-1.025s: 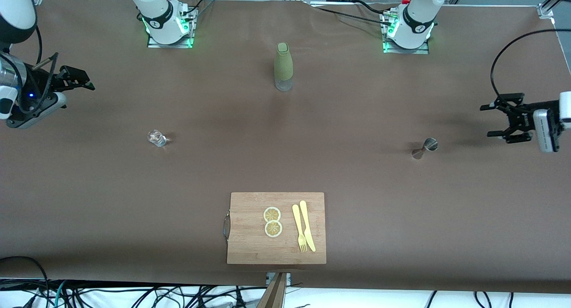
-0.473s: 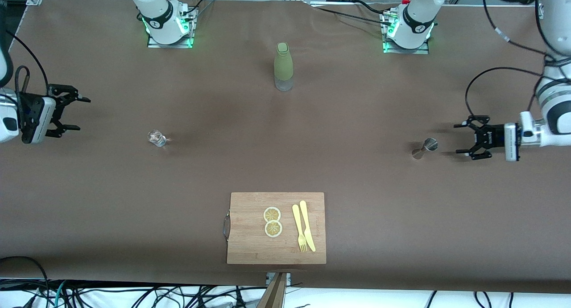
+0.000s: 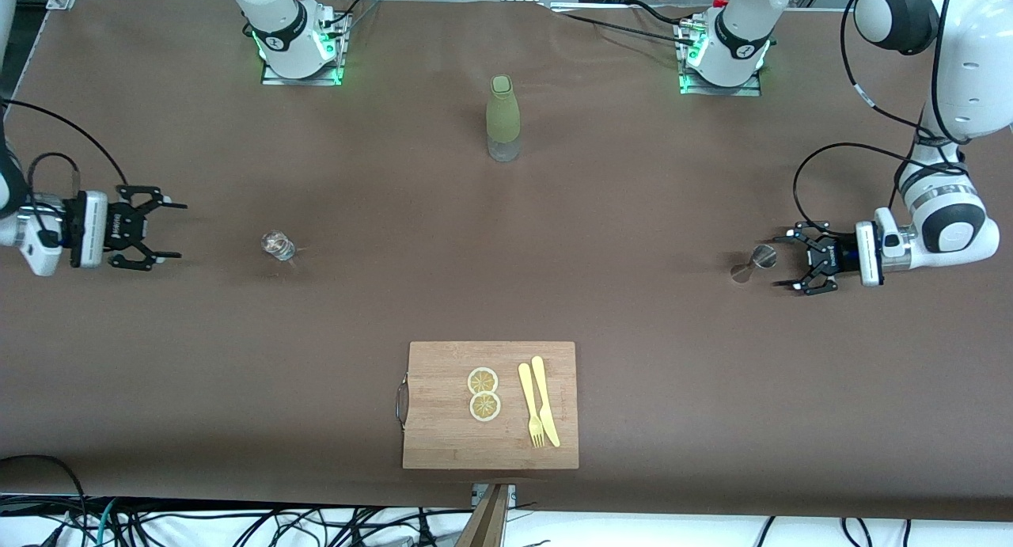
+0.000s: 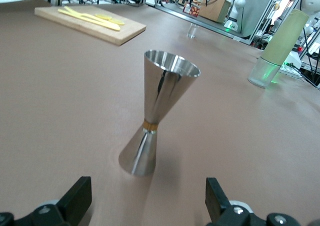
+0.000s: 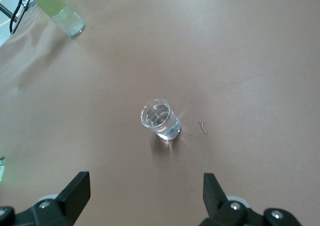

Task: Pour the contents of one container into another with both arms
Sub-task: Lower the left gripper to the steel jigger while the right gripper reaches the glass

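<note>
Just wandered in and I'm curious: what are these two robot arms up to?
Each arm is lining up on a small container, and nothing is held. The left gripper is open, low beside the steel jigger. The right gripper is open too, pointed at the small glass but short of it. A green bottle stands untouched between the arms' bases.
</note>
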You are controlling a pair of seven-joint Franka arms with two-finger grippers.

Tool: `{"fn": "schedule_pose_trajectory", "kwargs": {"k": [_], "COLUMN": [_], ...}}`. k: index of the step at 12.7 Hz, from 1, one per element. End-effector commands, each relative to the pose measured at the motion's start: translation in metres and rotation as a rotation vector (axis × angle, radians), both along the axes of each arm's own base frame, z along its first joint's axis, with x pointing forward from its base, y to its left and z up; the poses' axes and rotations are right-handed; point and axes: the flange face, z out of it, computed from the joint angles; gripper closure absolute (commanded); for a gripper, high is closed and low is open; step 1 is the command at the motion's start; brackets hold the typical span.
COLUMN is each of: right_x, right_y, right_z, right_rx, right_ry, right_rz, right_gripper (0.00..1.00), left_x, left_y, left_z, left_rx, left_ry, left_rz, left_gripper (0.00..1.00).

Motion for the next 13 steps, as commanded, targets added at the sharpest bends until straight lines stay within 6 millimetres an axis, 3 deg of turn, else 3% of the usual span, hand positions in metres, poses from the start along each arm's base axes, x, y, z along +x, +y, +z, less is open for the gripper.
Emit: {"fn": "schedule_pose_trajectory", "kwargs": {"k": [1, 2, 7, 11, 13], "right_x": [-0.018, -0.025, -0.042, -0.046, -0.042], "right_y": [0.002, 0.002, 0.016, 0.037, 0.050], "right_z": [-0.055, -0.077, -0.139, -0.167, -0.169], "right_rx": [0.168, 0.220, 0.350, 0.413, 0.441], "right_ry": [-0.135, -0.156, -0.302, -0.313, -0.336], "right_rz": [0.003, -0.013, 0.022, 0.031, 0.038], "right_gripper": [0.00, 0.00, 0.00, 0.00, 0.00], "left_x": [0.016, 0.020, 0.020, 0.010, 0.002], "left_y": [-0.020, -0.027, -0.044, -0.049, -0.051], "left_z": [-0.001, 0.000, 0.002, -0.004, -0.013], "left_rx": [-0.043, -0.056, -0.122, -0.153, -0.160], "left_ry": [-0.124, -0.161, -0.225, -0.213, -0.219], "left_rz": [-0.022, -0.029, -0.076, -0.098, -0.102], "left_gripper": [0.00, 0.00, 0.00, 0.01, 0.01]}}
